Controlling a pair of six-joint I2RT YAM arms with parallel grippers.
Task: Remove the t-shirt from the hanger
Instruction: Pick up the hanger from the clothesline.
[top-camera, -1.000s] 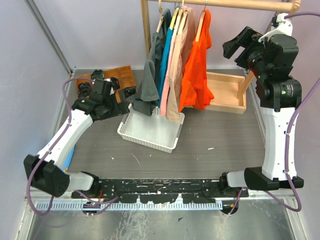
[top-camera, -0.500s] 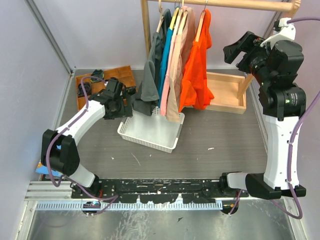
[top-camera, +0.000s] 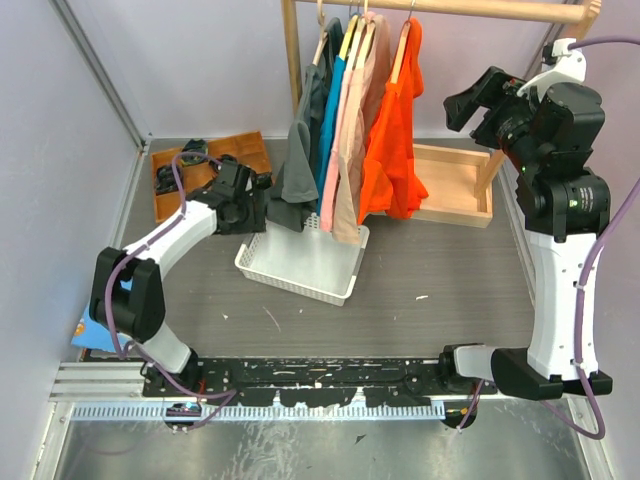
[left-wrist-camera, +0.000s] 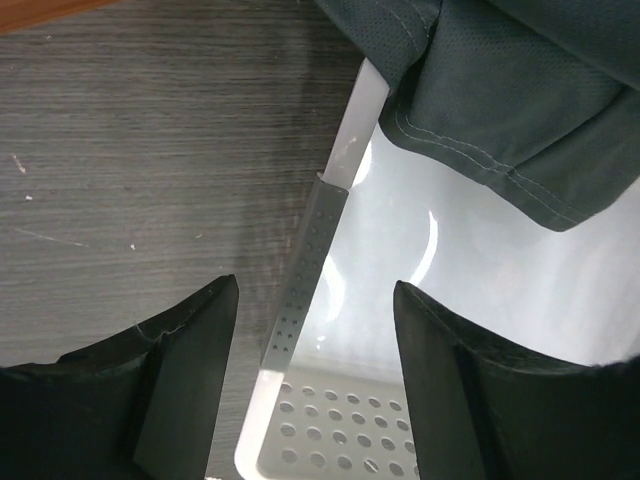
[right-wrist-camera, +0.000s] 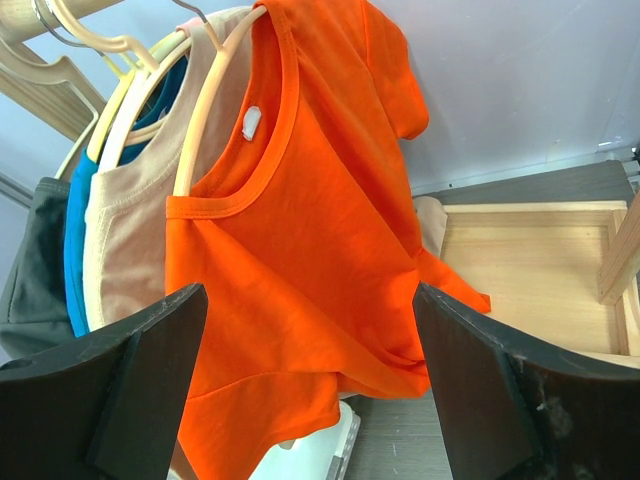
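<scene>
Wooden rail (top-camera: 450, 8) across the back of the bench (top-camera: 430, 270), carrying five t-shirts, each on its own hanger: dark grey t-shirt (top-camera: 295, 170), blue t-shirt (top-camera: 330, 120), pink t-shirt, beige t-shirt (top-camera: 352, 150), orange t-shirt (top-camera: 390, 140), listed left to right. None was off its hanger. The pale hanger (right-wrist-camera: 215, 100) showed inside the orange collar. White perforated basket (top-camera: 290, 285) stood under the shirts. Wooden tray (top-camera: 470, 215) lay behind and to the right. The left gripper (left-wrist-camera: 312, 290) was low over the basket's left rim, just below the dark grey hem, its jaws wide and holding nothing. The right gripper (right-wrist-camera: 308, 295) was raised to the right of the rail and faced the orange t-shirt, its jaws wide, apart from the cloth.
</scene>
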